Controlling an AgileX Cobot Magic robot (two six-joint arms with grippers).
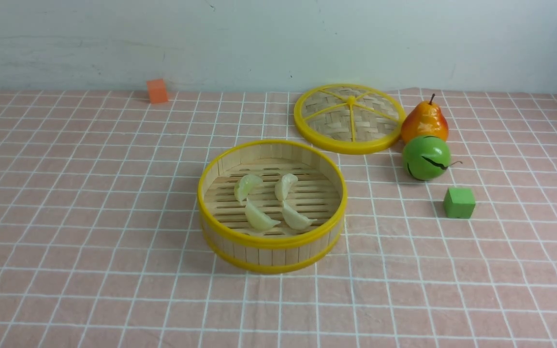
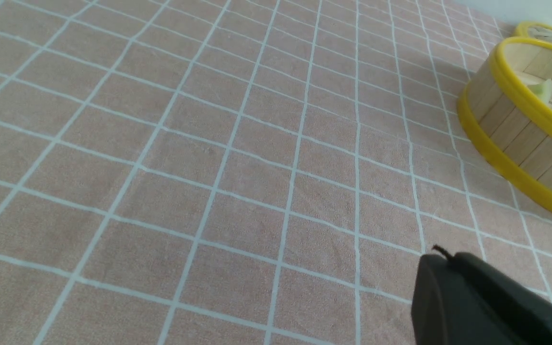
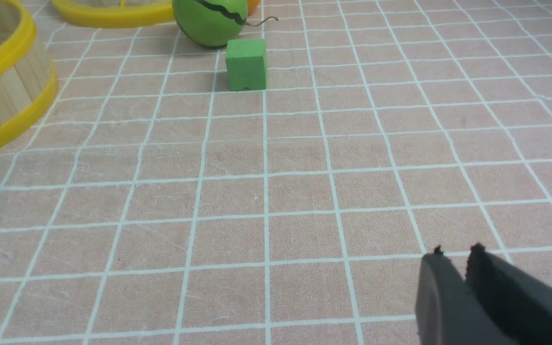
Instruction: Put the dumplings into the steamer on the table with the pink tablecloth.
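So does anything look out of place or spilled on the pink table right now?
Nothing stands out. All four pale crescent dumplings lie inside the round bamboo steamer, which stands upright, with its woven yellow-rimmed lid off and lying flat behind it.

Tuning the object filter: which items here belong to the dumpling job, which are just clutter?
Job items:
dumplings, all four in the steamer
bamboo steamer

Just lying about:
lid
pear
green round fruit
green cube
orange cube

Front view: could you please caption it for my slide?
Four dumplings lie inside the open steamer, lid behind on the pink tablecloth.
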